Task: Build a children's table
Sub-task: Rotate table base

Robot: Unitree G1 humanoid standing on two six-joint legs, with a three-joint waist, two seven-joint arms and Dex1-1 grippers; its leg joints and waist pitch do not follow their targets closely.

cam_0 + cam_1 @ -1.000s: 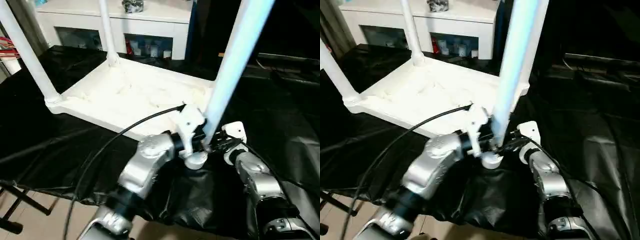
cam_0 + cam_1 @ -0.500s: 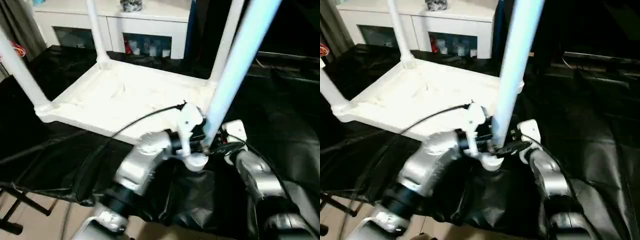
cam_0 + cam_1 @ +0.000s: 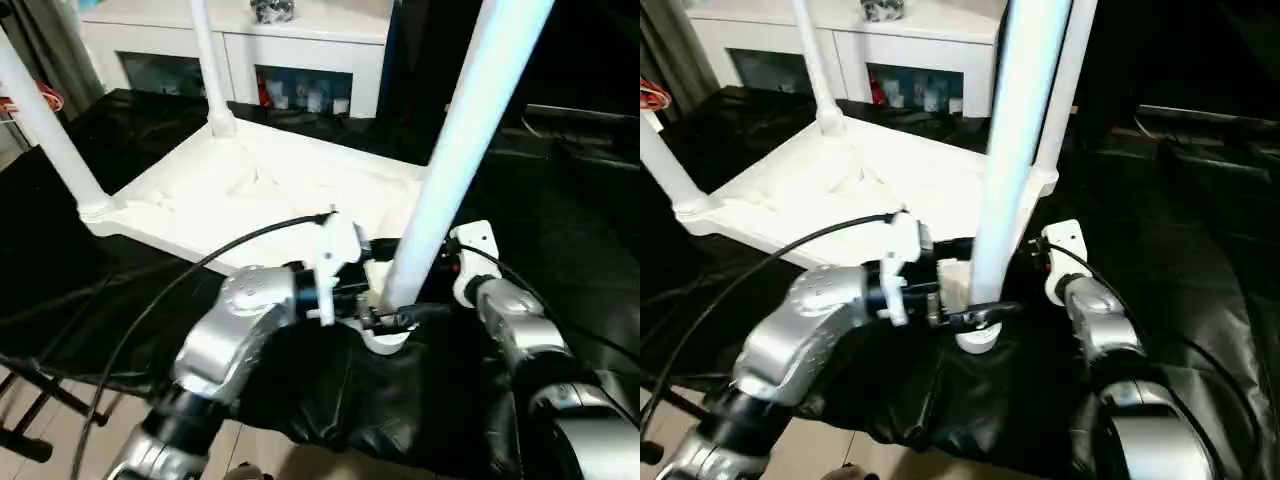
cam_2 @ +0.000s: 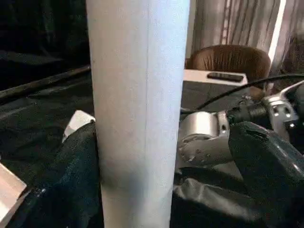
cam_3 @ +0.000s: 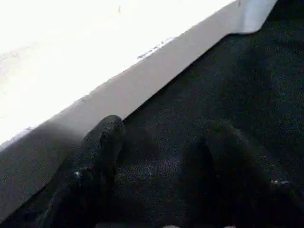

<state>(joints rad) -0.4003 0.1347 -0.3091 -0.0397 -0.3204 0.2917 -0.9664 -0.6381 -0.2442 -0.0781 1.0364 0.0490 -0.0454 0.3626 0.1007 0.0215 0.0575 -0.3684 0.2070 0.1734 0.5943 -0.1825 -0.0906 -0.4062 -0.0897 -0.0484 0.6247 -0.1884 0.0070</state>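
The white table top [image 3: 250, 190] lies upside down on a black cloth, with white legs standing at its far-left [image 3: 45, 120], back [image 3: 207, 60] and back-right [image 3: 1070, 80] corners. A fourth leg [image 3: 460, 150] stands in the near-right corner socket [image 3: 385, 340], leaning slightly right. My left gripper [image 3: 392, 318] is open astride this leg's base. In the left wrist view one finger [image 4: 71, 180] touches the leg [image 4: 137, 118] and the other finger [image 4: 266, 166] stands apart. My right gripper [image 5: 156, 166] is open over the cloth beside the table's edge [image 5: 118, 95], holding nothing.
A white cabinet with glass doors [image 3: 300, 40] stands behind the table. Black cloth [image 3: 560, 200] covers the work surface and drops off at the near edge. A black cable [image 3: 200, 265] arches over my left forearm. A black stand [image 3: 30, 400] is on the floor at near left.
My left wrist has drawn back to the left from the leg, fingers still reaching around its base. The head camera has shifted. The leg stays in the near corner.
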